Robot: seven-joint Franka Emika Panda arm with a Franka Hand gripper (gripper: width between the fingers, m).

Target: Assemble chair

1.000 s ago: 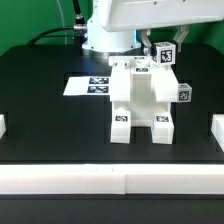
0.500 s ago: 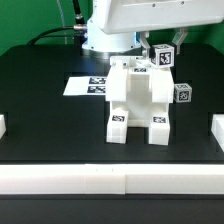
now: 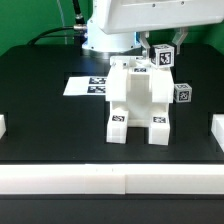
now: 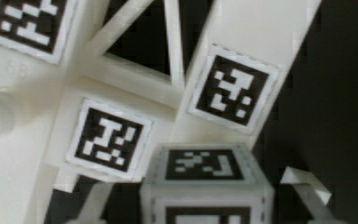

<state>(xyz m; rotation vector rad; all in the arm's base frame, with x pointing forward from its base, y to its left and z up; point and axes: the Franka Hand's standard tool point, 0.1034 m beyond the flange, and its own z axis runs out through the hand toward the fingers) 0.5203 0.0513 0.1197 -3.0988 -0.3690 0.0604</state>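
Over the last second the chair (image 3: 139, 100) has turned slightly, its two front feet sliding a touch toward the exterior view's left. In the last half second nothing visibly shifts.

In the exterior view the tool (image 3: 164, 51) hangs at the chair's upper rear corner. Its grey fingers are clenched on either side of a tagged white part (image 3: 163, 58), so it appears to be grasping that part rather than resting beside it. The rest of the chair stands on the black table (image 3: 40, 115), directly below the tool and reaching forward from it toward the camera, upright on its feet. The marker board (image 3: 88, 86) lies flat on the table, well off to one side of the tool and lower. With only one arm, the relation that matters is vertical: the held part sits just above the chair's back, probably touching it. Any seating move would therefore press straight down along the chair's upright axis.

In the wrist view the tagged white part (image 4: 202, 170) fills the near field right under the tool, and the chair's tagged panels (image 4: 108, 135) stand close behind it. The fingers themselves are too blurred to pick out here.
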